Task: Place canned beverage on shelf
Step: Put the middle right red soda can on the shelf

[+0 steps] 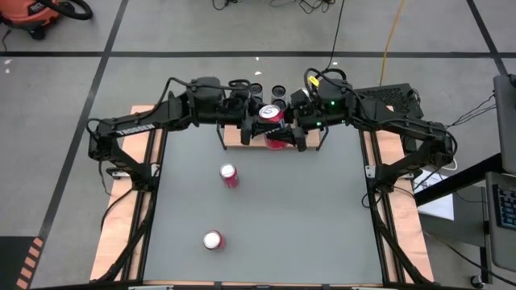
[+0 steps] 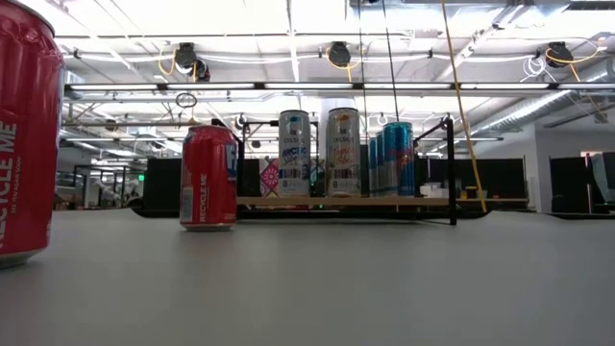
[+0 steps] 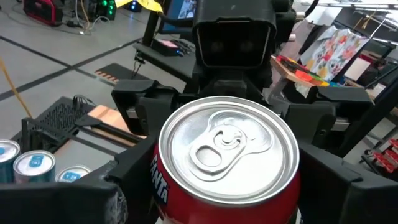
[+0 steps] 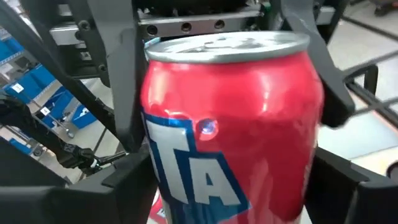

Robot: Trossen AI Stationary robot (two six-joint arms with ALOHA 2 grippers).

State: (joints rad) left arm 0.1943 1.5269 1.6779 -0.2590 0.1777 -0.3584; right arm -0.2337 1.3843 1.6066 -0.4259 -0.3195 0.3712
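High view: both hands are met at the 12 o'clock edge of the counter [image 1: 266, 209], over the shelf [image 1: 234, 143]. A red can [image 1: 272, 113] is seen upright between the left hand [image 1: 256, 127] and the right hand [image 1: 292, 129]. Two more red cans [image 1: 229, 175] stand apart toward 6 o'clock.

Low view: the shelf board [image 2: 346, 202] is shown already carrying several tall cans [image 2: 343, 152]; neither hand is seen here.

Left wrist view: the can's silver lid [image 3: 227, 149] is seen close up, with dark fingers [image 3: 134, 168] flanking the body. They press on it.

Right wrist view: the can wall [image 4: 230, 124] fills the frame between that hand's fingers [image 4: 339, 93]; contact cannot be confirmed.

Handling judgement: the can is judged rigid if full, smooth and slippery, and moderately heavy. It should be taken at mid-height across the round body and kept upright.
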